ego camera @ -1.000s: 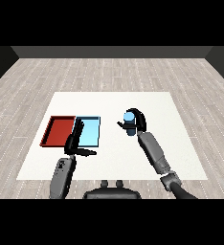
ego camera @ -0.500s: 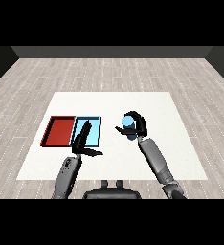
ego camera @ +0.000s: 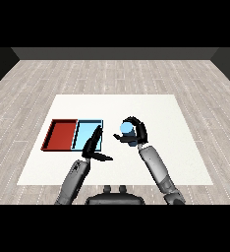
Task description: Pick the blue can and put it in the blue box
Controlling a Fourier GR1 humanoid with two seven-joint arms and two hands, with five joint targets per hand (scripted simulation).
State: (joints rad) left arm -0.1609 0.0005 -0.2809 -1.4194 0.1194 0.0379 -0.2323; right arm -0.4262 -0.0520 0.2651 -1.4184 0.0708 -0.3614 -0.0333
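one right hand point(ego camera: 136, 132) curls round the blue can point(ego camera: 127, 131).

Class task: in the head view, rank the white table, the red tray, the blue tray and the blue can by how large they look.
1. Table
2. Red tray and blue tray: they look alike, so no ranking between them
3. Blue can, partly hidden by the right hand

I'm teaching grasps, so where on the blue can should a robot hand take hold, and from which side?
Around the blue can's round side wall, coming from its right. It stands upright, so its curved wall suits fingers wrapping round it. The right robot hand holds it just so, right of the light blue tray.
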